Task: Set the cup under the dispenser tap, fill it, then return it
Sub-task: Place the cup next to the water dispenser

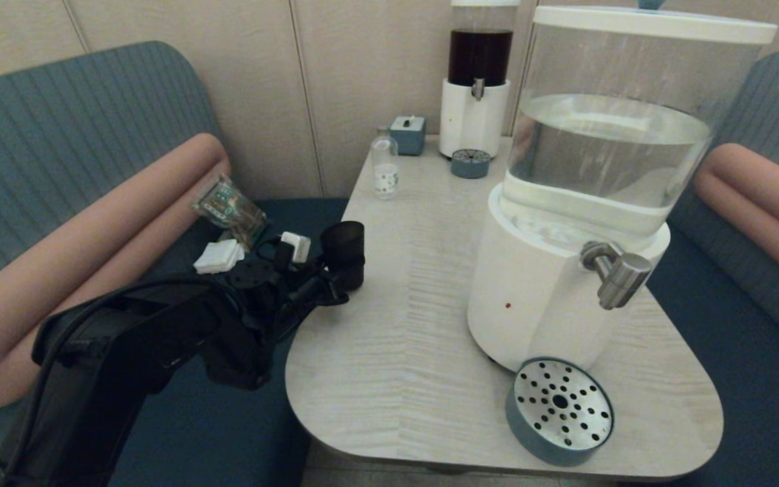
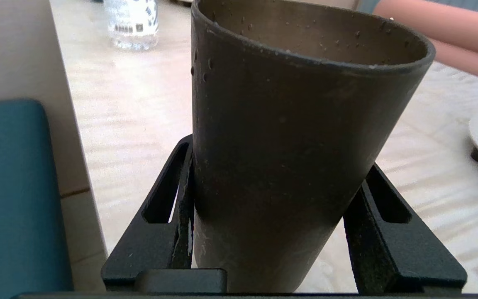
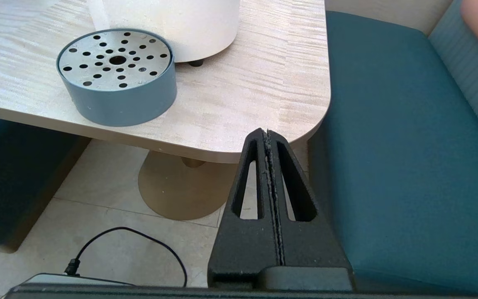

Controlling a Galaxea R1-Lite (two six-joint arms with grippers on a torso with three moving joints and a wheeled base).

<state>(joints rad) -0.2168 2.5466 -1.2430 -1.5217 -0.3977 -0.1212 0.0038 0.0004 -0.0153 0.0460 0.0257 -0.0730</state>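
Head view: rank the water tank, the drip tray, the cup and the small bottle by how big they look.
1. Water tank
2. Drip tray
3. Cup, held in the left pincer
4. Small bottle

Cup and bottle look close; the bottle stands farther back, so that order is unsure.

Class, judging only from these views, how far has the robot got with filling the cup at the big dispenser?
Done: the left gripper has brought the filled cup back to the table's left edge. In hand: carrying it. Left: setting it down there and letting go. Water drops show inside the cup. The right gripper is parked beside the table's corner, jaws closed.
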